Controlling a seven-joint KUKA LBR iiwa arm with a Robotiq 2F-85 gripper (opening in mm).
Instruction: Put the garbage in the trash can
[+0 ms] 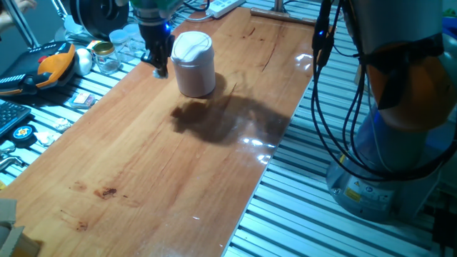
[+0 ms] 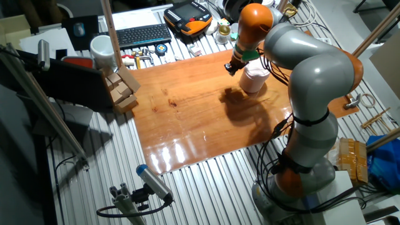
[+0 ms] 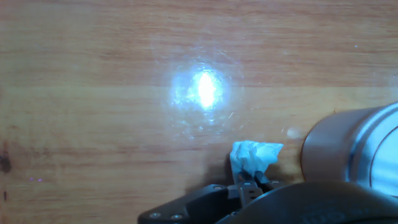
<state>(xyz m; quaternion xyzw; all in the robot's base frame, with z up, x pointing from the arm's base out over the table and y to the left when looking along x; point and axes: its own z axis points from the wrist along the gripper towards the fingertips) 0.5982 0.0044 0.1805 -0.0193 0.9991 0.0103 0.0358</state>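
The garbage (image 3: 255, 155), a small crumpled white wad, sits pinched at the tips of my gripper (image 3: 251, 182), well above the wooden tabletop. The narrow fingers are shut on the wad's lower edge. The trash can (image 3: 351, 149), a white bin with a domed lid, stands immediately to the right of the wad in the hand view. From the fixed views, the gripper (image 1: 158, 64) hangs well above the table beside the trash can (image 1: 193, 63), on its left side. In the other fixed view the gripper (image 2: 232, 67) is likewise next to the trash can (image 2: 254, 78); the wad is too small to see there.
Glass jars (image 1: 108, 56) and an orange-black device (image 1: 51, 66) lie off the board's left edge, close to the gripper. A power strip (image 1: 226, 6) is at the back. A keyboard (image 2: 143, 35), white mug (image 2: 101, 47) and wooden blocks (image 2: 122, 90) sit beyond the board.
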